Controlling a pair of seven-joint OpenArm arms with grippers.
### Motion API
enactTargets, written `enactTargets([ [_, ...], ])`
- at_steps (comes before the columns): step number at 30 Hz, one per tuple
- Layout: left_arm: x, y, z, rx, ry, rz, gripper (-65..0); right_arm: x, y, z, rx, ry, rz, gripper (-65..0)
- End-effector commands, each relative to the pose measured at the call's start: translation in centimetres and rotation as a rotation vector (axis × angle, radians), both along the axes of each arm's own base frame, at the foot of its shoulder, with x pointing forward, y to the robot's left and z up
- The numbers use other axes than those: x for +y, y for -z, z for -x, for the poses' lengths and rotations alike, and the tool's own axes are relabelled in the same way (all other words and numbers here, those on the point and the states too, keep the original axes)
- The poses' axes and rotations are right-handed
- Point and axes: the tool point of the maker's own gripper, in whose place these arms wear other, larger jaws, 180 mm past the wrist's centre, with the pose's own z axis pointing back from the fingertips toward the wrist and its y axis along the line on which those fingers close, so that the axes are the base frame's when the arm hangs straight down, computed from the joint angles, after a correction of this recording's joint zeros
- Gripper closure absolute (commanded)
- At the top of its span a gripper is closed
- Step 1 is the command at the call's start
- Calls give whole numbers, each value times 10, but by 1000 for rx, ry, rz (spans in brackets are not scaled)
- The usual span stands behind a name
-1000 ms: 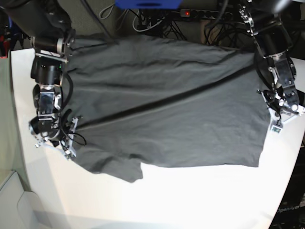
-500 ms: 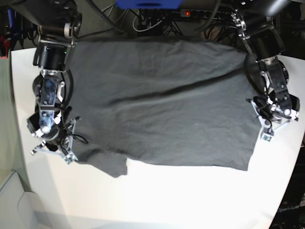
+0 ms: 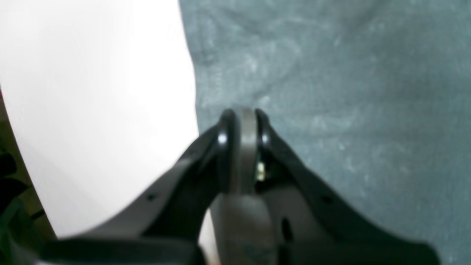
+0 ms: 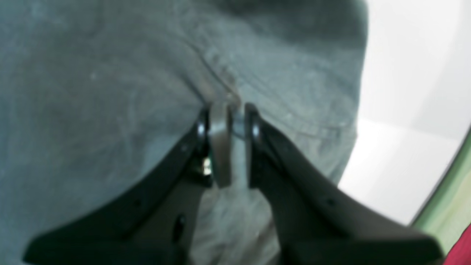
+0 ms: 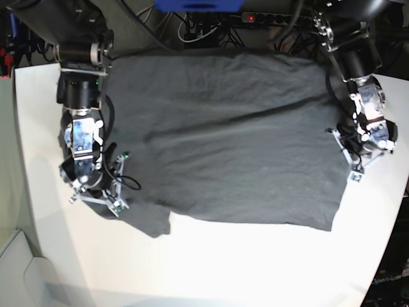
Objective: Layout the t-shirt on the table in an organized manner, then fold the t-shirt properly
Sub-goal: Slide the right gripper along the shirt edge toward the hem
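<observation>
The dark grey t-shirt [image 5: 223, 141] lies spread wide over the white table [image 5: 255, 268], with soft wrinkles and one sleeve sticking out at the near left. At the shirt's right edge, my left gripper [image 5: 353, 174] is shut on the cloth. The left wrist view shows its tips [image 3: 241, 112] pinching the t-shirt [image 3: 331, 92] just inside the edge, beside bare table [image 3: 92, 92]. My right gripper [image 5: 117, 206] is shut on the left side, near the sleeve. Up close, its tips [image 4: 226, 106] clamp a seam fold of the t-shirt [image 4: 92, 92].
Black cables and a power strip [image 5: 255, 18] run behind the table's far edge, next to a blue object [image 5: 198, 5]. White tabletop shows in front of the shirt and on both sides. The table's edge curves away at the near right [image 5: 383, 256].
Both grippers have moved inward with the cloth still held. The taut diagonal crease across the shirt has slackened, and the shirt now lies narrower and smoother.
</observation>
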Motion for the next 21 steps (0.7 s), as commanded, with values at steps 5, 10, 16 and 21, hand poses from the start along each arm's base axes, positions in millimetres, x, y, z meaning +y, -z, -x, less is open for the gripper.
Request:
enactTargets([
  [5, 19, 13, 42, 130, -12, -76, -39, 4, 6, 21, 8, -29, 24, -64],
  [10, 32, 6, 56, 134, -10, -123, -39, 19, -7, 39, -50, -88, 64, -64],
  [16, 56, -6, 70, 99, -100, -134, -39, 28, -50, 41, -184, -118, 96, -64],
  [21, 58, -6, 72, 100, -107, -134, -39, 25, -78, 23, -260, -106, 105, -65],
])
